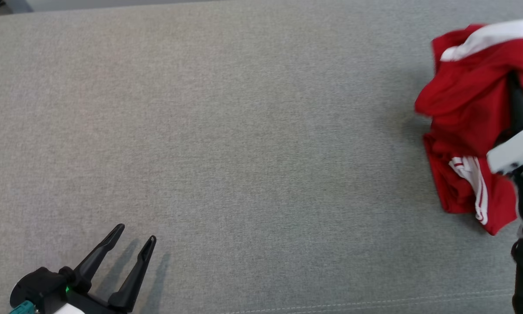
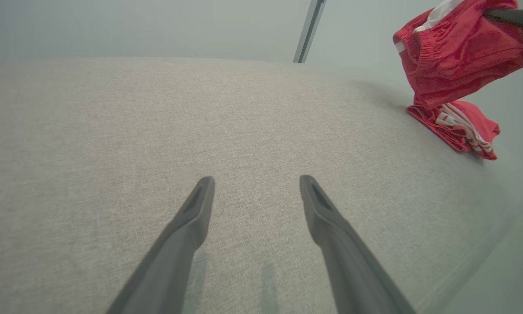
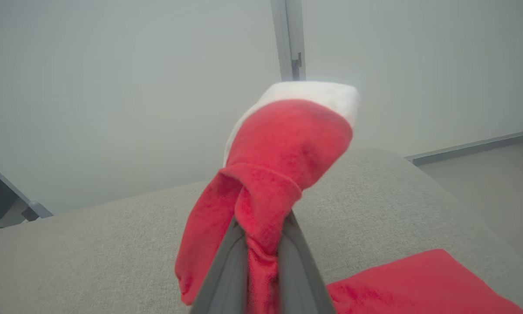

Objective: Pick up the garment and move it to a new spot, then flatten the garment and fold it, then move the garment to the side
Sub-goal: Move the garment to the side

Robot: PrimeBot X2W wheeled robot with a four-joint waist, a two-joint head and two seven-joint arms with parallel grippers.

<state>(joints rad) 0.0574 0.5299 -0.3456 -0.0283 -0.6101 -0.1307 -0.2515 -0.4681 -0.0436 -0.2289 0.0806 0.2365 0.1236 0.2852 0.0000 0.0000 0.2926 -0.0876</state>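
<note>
Head cam high, down onto grey surface; wrist cams low, fwd; red garment shared by all 3.

Looks like a plain test room or lab, not a lived-in home. Wide surface covered in plain grey cloth, stitched seam along its near edge; pale, plain walls behind, one grey metal post running up them. Grey floor beside the surface, low grey skirting at the wall's foot.
</note>
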